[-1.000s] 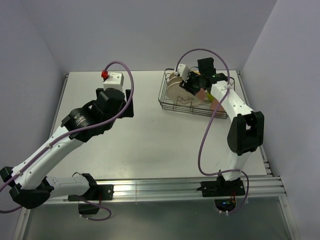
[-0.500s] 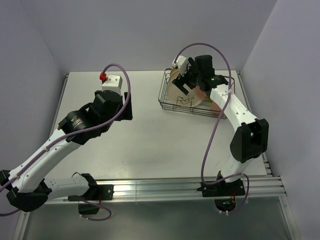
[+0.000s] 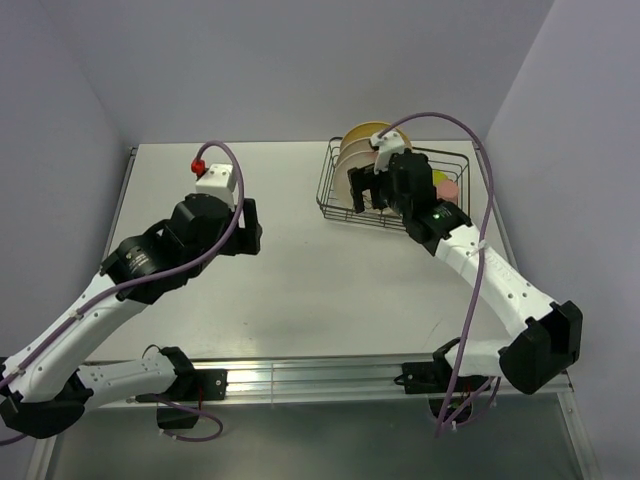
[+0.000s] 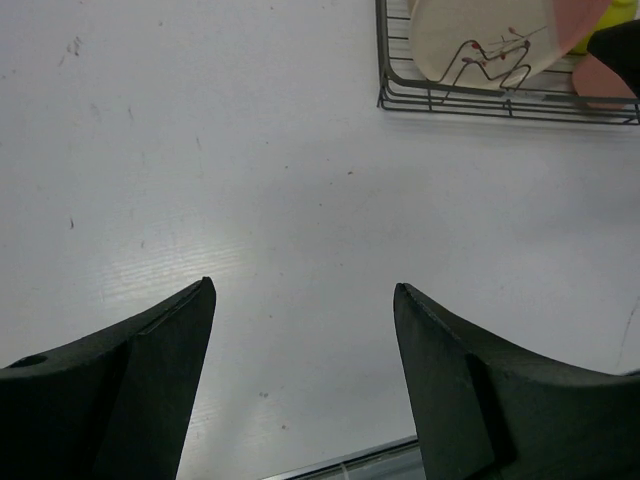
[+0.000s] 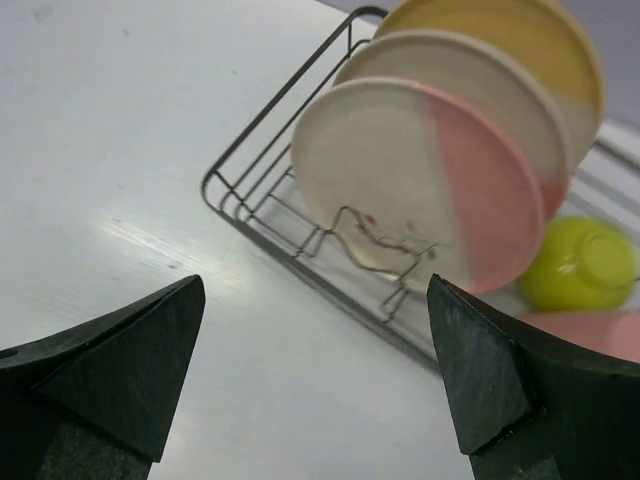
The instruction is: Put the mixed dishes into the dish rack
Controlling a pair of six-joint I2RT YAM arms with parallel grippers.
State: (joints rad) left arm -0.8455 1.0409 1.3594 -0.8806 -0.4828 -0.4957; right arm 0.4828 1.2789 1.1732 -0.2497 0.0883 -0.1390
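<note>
White table (image 3: 300, 275) — plates (image 5: 430, 190) stand in dish rack (image 4: 480, 103); left gripper (image 4: 302, 290), right gripper (image 5: 315, 287) agape.

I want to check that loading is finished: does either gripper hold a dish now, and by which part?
Nothing is held. The left gripper and the right gripper are both open and empty; the plates stand in the dish rack.

White table (image 3: 300, 260), faint scuffs; lilac walls (image 3: 250, 60) on three sides; aluminium rail (image 3: 320, 378) along near edge.

White arms (image 3: 505, 290) w/ black joints, purple cables (image 3: 440, 114), black wedge claw fingers (image 4: 130, 390), red cap (image 3: 198, 164)
</note>
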